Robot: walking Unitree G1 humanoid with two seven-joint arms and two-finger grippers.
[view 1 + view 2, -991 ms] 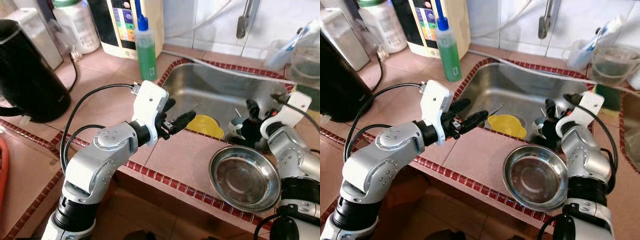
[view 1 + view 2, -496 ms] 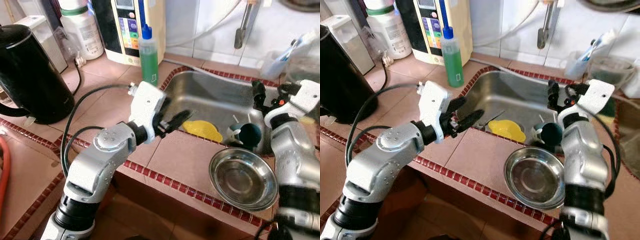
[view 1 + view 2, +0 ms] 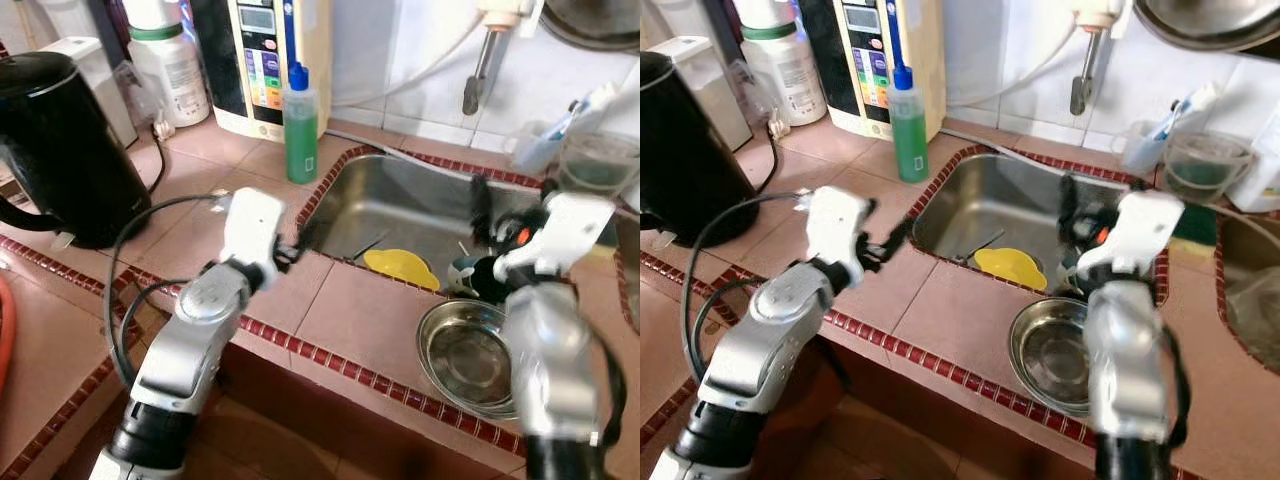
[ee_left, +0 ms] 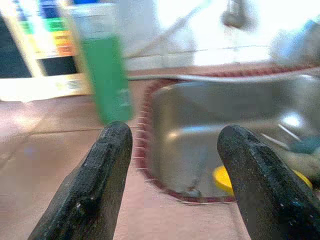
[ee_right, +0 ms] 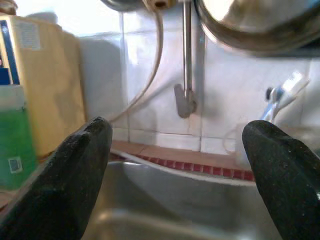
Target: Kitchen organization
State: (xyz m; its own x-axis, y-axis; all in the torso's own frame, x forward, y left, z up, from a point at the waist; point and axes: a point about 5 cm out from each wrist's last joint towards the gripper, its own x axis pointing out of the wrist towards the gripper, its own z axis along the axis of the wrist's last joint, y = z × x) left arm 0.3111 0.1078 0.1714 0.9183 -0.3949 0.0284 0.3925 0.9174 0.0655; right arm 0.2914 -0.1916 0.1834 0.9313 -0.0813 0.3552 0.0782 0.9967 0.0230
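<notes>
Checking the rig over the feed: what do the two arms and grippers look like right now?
Both arms are silver, rounded metal segments with small bolt holes and black joint collars. Each wrist carries a white boxy housing. A black cable loops from the left arm; the right arm shows an orange spot by its wrist. The left gripper and right gripper each have two long, matte black fingers.

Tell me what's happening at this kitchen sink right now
A humanoid robot stands at a tiled counter, both arms raised by the steel sink, holding nothing. The left gripper is open, pointing at the sink's near corner beside the green soap bottle. The right gripper is open too, over the sink, facing the tap. A yellow lid and a dark cup lie in the sink; a steel bowl sits on the counter.
</notes>
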